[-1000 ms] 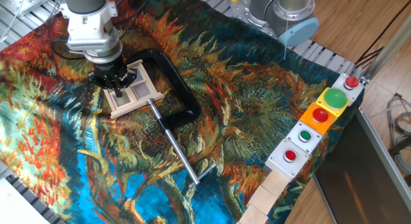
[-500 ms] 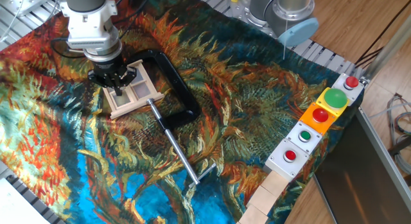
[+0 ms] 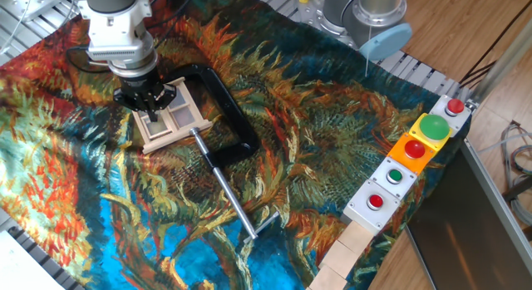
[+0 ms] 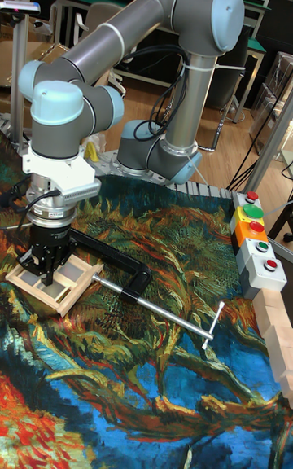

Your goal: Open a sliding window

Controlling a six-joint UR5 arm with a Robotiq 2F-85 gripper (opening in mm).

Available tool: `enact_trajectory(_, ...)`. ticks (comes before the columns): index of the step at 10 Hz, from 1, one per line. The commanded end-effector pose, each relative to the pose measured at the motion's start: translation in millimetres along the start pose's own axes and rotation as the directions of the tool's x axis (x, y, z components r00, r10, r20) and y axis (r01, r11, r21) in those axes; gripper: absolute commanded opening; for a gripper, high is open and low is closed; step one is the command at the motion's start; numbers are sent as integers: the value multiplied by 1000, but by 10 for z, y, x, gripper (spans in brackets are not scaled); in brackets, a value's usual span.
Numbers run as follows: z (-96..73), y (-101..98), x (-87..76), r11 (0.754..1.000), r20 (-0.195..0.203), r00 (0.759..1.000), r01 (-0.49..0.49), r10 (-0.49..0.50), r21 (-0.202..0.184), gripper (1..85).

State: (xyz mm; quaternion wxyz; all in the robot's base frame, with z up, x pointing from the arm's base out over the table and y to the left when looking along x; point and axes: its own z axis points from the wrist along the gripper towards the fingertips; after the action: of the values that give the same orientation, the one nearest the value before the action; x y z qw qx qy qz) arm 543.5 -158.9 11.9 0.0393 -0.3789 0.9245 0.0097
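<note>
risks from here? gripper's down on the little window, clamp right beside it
1. The sliding window lies on loose, wrinkled cloth; a sideways push may drag the whole frame instead of moving the sash.
2. The black C-clamp wraps round the window's far side; a shifting frame or the gripper could jam against it.
3. Fingertip contact is partly hidden under the gripper body in the fixed view, so the fingers may slip off the crossbar.

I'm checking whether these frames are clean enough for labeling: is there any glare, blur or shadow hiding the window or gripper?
Fixed view: sharp and evenly lit; the gripper hides part of the sliding window, not glare. Tall fixed view: the gripper and sliding window are sharp, the patterned cloth is softer near the bottom edge, and the background is bright at top right.
</note>
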Motion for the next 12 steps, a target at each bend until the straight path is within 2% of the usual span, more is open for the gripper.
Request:
enact_trajectory(1, -25, -14, 26, 1000, 3, 1000, -4, 4, 2, 13)
enact_trajectory(6, -26, -12, 133, 1000, 23, 1000, 16, -16, -9, 13)
enact_trajectory(12, -53, -19, 189, 1000, 13, 1000, 18, -18, -10, 13)
